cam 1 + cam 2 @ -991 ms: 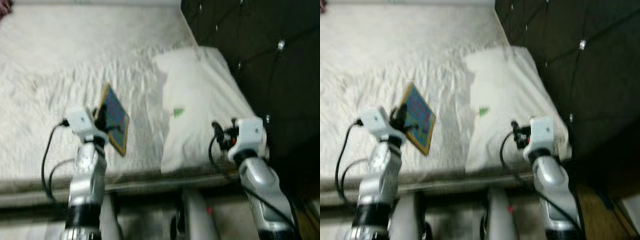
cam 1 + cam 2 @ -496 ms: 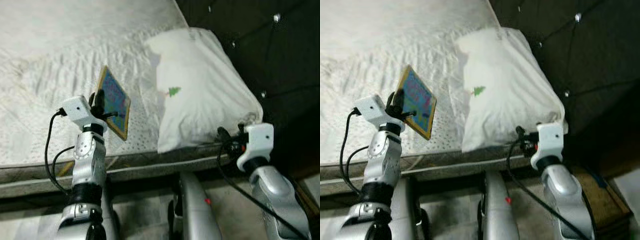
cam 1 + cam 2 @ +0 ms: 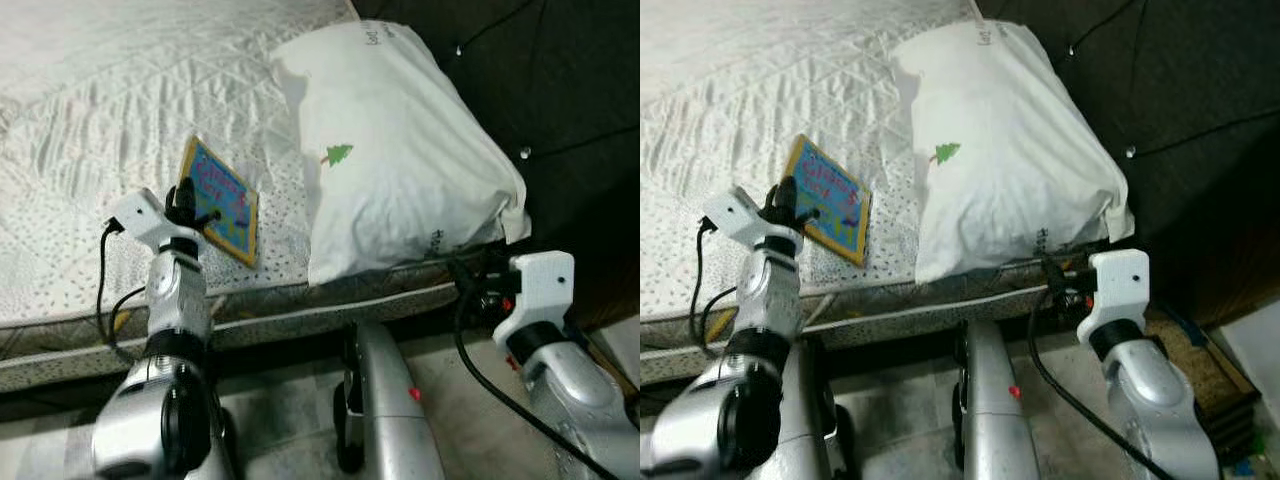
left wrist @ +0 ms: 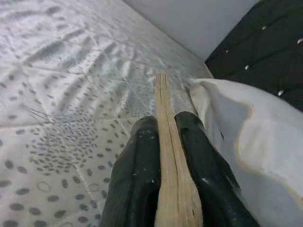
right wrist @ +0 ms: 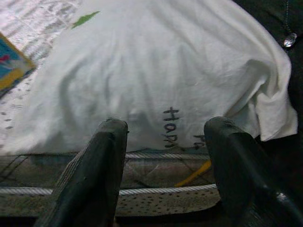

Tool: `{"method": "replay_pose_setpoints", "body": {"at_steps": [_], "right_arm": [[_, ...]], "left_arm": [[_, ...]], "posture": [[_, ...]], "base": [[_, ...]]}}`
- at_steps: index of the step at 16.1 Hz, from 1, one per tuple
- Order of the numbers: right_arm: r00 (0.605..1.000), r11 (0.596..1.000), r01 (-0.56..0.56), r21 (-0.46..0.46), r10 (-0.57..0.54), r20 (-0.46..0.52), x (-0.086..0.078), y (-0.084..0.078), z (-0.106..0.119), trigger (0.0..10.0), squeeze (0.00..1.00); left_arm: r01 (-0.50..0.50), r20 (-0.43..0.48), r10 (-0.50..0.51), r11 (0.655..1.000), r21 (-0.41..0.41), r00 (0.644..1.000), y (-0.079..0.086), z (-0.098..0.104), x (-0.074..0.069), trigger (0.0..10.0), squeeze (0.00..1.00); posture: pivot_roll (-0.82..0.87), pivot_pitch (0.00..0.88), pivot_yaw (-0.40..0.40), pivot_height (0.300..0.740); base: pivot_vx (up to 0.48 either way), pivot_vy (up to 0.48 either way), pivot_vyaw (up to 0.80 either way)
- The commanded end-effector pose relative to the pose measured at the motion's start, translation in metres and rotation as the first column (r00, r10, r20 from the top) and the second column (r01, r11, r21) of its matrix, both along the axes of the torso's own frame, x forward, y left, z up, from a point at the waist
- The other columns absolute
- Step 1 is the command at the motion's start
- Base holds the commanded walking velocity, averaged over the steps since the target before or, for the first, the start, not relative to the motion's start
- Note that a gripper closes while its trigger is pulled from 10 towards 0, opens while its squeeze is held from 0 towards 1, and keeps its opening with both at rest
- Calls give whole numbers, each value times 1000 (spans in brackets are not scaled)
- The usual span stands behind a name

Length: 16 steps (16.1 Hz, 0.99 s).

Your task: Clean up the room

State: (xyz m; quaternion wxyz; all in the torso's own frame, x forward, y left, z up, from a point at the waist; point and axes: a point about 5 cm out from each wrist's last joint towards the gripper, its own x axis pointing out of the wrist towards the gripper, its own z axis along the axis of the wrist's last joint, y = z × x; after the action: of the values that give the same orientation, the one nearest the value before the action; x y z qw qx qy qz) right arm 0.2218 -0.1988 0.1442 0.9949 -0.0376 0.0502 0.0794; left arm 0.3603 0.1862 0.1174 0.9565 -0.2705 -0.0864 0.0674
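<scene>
Presently, the left gripper's fingers [image 4: 142, 179] were clenched on the left edge of a thin wooden-backed picture board [image 3: 221, 198], one finger on each face. The board leaned back over the bed [image 3: 80, 120], just beside the white pillow [image 3: 400, 150], its bottom edge near the mattress rim. The right gripper [image 5: 163, 156] hung with fingers spread, empty, facing the pillow's near end by the dark headboard [image 3: 560, 90]. Judgement: the board is being carried. Advice: keep the squeeze firm and the wrist level, since a thin board could pivot between the fingers.
</scene>
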Motion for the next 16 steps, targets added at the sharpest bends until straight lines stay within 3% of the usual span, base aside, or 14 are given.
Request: {"method": "replay_pose_setpoints", "body": {"at_steps": [1,5,8,11,12,15,16], "right_arm": [[1000,1000,7,-10,-7,-14,-3,-3,2,10000,0],[1000,1000,-21,-2,21,-20,-5,2,2,10000,0],[999,999,-32,5,32,-21,-7,3,4,10000,0],[999,999,-40,8,40,-18,-6,5,4,10000,0],[999,999,-40,8,40,-18,-6,5,4,10000,0],[999,999,-40,11,40,-14,-5,6,3,10000,0],[999,999,-38,12,39,-13,-5,5,2,10000,0]], "left_arm": [[26,3,-26,999,-40,1000,-5,-3,1,10000,0],[56,-5,-58,983,-173,998,-15,-8,5,10000,0],[89,-53,-106,963,-256,993,-35,-23,2,10000,0],[125,-122,-163,955,-268,979,-54,-36,-4,10000,0],[129,-127,-167,956,-265,978,-55,-37,-4,10000,0],[77,-268,-140,969,-234,953,-53,-57,-13,10000,0],[69,-290,-133,973,-219,948,-52,-59,-14,10000,59]], "posture": [[-335,210,-89,479],[-346,203,-86,460],[-353,198,-84,460],[-352,188,-80,460],[-352,188,-80,460],[-353,180,-67,460],[-350,177,-64,460]], "base": [[0,0,0],[0,0,0],[0,0,0],[0,0,0],[0,0,0],[0,0,0],[0,0,0]]}}
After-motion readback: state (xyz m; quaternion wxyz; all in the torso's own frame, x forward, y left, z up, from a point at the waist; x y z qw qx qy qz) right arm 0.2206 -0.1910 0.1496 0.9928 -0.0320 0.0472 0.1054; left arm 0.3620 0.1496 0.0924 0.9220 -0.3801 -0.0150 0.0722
